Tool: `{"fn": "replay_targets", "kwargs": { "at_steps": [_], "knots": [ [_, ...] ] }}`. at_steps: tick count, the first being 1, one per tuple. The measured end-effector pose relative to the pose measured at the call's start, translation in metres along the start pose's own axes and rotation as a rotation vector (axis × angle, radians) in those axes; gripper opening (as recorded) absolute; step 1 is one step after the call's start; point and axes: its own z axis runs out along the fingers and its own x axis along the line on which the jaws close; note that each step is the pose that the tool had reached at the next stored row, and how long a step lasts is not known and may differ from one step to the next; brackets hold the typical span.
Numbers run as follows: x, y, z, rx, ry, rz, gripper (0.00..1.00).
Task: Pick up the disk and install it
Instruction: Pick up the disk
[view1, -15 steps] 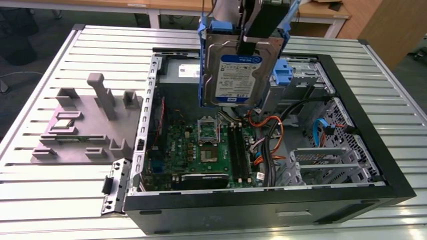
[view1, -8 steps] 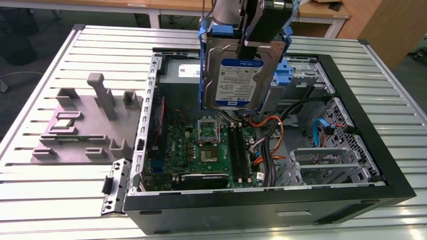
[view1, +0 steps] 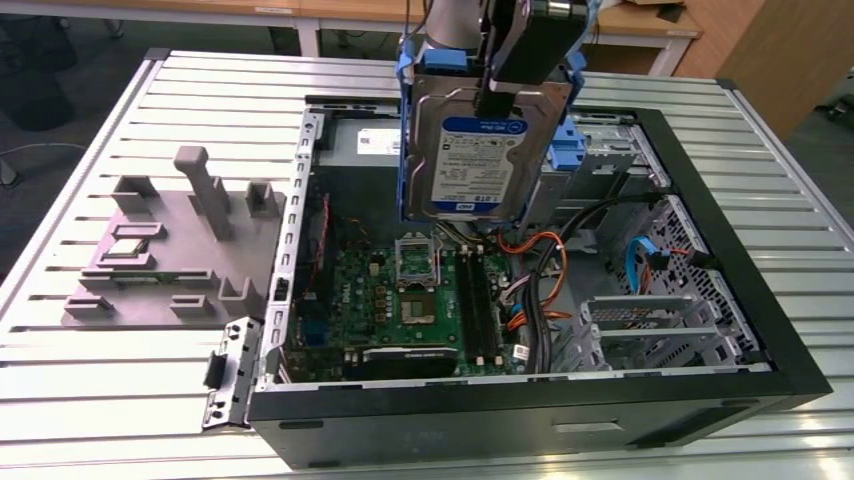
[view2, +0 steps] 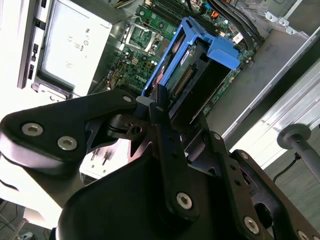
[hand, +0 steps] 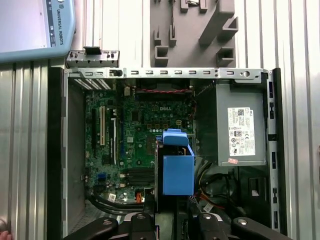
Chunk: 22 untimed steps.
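Note:
The disk (view1: 470, 150) hangs upright above the open computer case (view1: 747, 330), its white-and-blue label facing the exterior view. Blue carrier rails run along its edges. My gripper (view1: 518, 62) is shut on its upper end, coming down from the top of the exterior view. In the second wrist view the black fingers (view2: 159, 107) clamp the disk (view2: 192, 75), which points down toward the motherboard. In the first wrist view the disk (hand: 177, 172) shows edge-on, over the case interior between the motherboard and the power supply.
The green motherboard (view1: 400, 300) lies on the case floor, with orange and black cables (view1: 547, 270) beside it. A grey power-supply box (hand: 240, 130) fills one corner. A metal drive cage (view1: 661, 325) sits at the exterior view's right. A grey fixture (view1: 174, 240) lies on the slatted table.

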Motion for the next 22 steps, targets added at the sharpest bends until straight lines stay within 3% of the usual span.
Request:
{"fn": "replay_targets", "kwargs": {
  "at_steps": [11,22],
  "knots": [
    [0.0009,0.0000,-0.0011,-0.0001,0.0002,0.000,0.35],
    [0.0124,-0.0010,-0.0017,0.0000,0.0001,0.000,0.35]
  ]
}}
